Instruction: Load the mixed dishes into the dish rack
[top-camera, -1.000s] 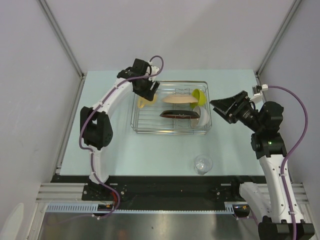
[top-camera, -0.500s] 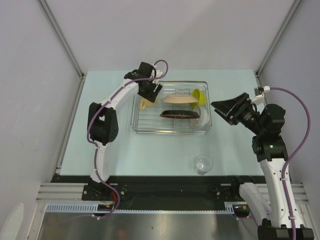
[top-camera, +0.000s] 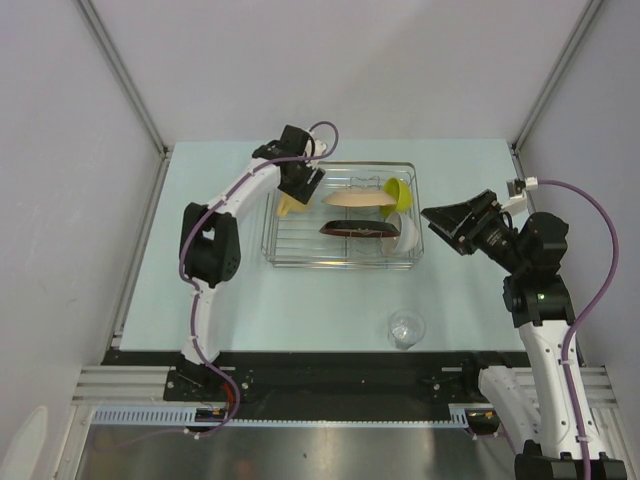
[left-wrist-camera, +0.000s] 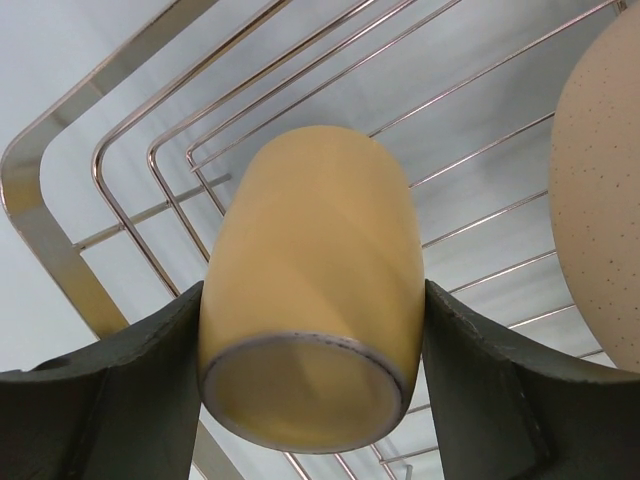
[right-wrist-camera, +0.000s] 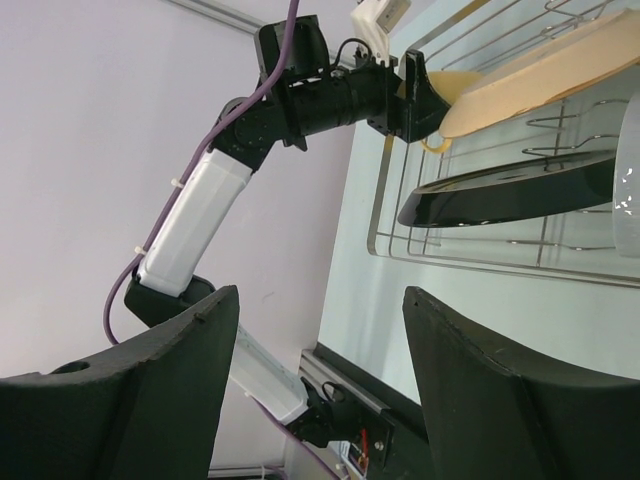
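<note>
- One dish rack (top-camera: 340, 264), of silver wire.
- Two plates: one tan plate (top-camera: 355, 198) and one dark-red-rimmed plate (top-camera: 355, 230).
- Two bowls: one lime-green bowl (top-camera: 397, 190) and one white bowl (top-camera: 409, 233).
- One yellow mug (left-wrist-camera: 310, 290).
- One clear glass (top-camera: 406, 328).
- Two robot arms: the left arm (top-camera: 235, 195) and the right arm (top-camera: 545, 335).
- One pale table (top-camera: 300, 300).

White-shelled left arm (top-camera: 228, 192) and right arm (top-camera: 548, 350), black joint housings, purple cables (top-camera: 597, 215) looping alongside each, black bases, dark matte wedge-shaped jaws
</note>
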